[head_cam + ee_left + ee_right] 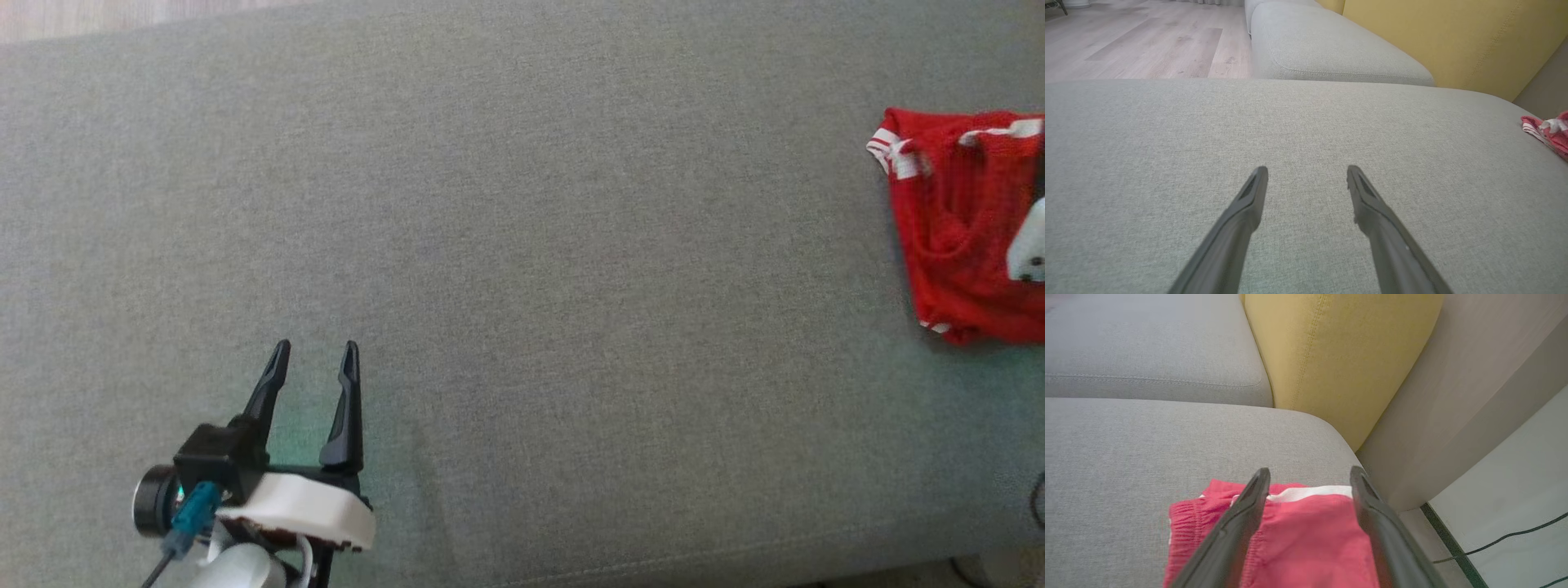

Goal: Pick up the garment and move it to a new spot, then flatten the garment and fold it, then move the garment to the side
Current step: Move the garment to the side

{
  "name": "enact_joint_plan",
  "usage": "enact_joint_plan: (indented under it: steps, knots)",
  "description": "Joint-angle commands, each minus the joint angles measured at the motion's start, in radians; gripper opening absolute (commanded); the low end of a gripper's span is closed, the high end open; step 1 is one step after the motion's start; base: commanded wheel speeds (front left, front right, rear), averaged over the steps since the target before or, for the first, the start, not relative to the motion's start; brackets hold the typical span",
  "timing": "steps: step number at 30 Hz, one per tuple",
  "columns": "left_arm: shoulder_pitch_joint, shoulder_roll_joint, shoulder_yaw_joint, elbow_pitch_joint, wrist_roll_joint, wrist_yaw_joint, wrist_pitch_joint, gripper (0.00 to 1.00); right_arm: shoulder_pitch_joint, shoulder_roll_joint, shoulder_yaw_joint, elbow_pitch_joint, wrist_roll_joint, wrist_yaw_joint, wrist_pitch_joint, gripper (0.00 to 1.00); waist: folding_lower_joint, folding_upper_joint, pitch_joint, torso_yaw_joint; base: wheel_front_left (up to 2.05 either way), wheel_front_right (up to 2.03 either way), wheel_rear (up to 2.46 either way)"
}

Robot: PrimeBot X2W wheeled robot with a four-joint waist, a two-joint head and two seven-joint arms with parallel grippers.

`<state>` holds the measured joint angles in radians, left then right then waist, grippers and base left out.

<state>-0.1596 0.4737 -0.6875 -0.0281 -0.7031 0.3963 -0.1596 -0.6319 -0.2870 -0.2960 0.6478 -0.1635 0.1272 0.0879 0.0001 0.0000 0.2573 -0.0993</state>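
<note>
1. Clearly, what matters here is that the garment [1306, 539] lies directly under the right gripper [1310, 473]. In the right wrist view the red cloth spreads beneath and between both fingers, and its white-striped edge crosses just beyond their tips.
2. The right gripper's fingers stand wide apart. No cloth is pinched between them, so it holds nothing; I cannot tell whether the fingers brush the cloth or hang just above it.
3. From the left gripper [317, 351] the garment [955, 229] lies well off to its right and somewhat ahead, with bare sofa cushion [522, 245] between them. The right arm is by far the nearer.
4. The left gripper [1306, 169] is also spread wide and holds nothing, poised over plain grey fabric. In its wrist view only a corner of the garment [1549, 130] shows, far to its right.
5. In the head view the garment reads as a compact folded bundle, its visible length running along the right gripper's line of reach. The picture's edge cuts it off, so the true long axis is uncertain.
6. My judgement is that the garment is already folded and set at the side. If so, the next move is a straight lift of the right gripper away from it without snagging the top layer.
</note>
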Motion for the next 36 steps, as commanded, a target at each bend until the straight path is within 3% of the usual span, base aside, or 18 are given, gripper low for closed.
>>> enact_joint_plan:
  steps: [1, 15, 29, 36]
  knots:
    - [-0.048, 0.025, 0.034, -0.022, 0.003, 0.002, -0.004, 1.0, -0.029, -0.005, 0.021, -0.03, -0.007, 0.003, -0.017, 1.0, -0.0001, 0.0, -0.003, 0.0, 0.0, 0.0, 0.0]
    - [-0.013, -0.014, 0.078, 0.03, -0.054, -0.014, -0.059, 1.0, 0.054, 0.095, 0.173, -0.14, 0.084, 0.003, -0.085, 1.0, -0.0001, 0.0, -0.13, 0.056, 0.0, 0.0, 0.0]
    - [0.097, -0.046, 0.148, 0.106, -0.083, -0.053, -0.098, 1.0, 0.385, 0.22, 0.234, -0.378, 0.148, 0.003, -0.127, 1.0, -0.0001, 0.0, -0.28, 0.166, 0.0, 0.0, 0.0]
    - [0.146, -0.049, 0.175, 0.112, -0.069, -0.077, -0.101, 1.0, 0.574, 0.236, 0.249, -0.46, 0.232, 0.003, -0.155, 1.0, -0.0001, 0.0, -0.32, 0.211, 0.0, 0.0, 0.0]
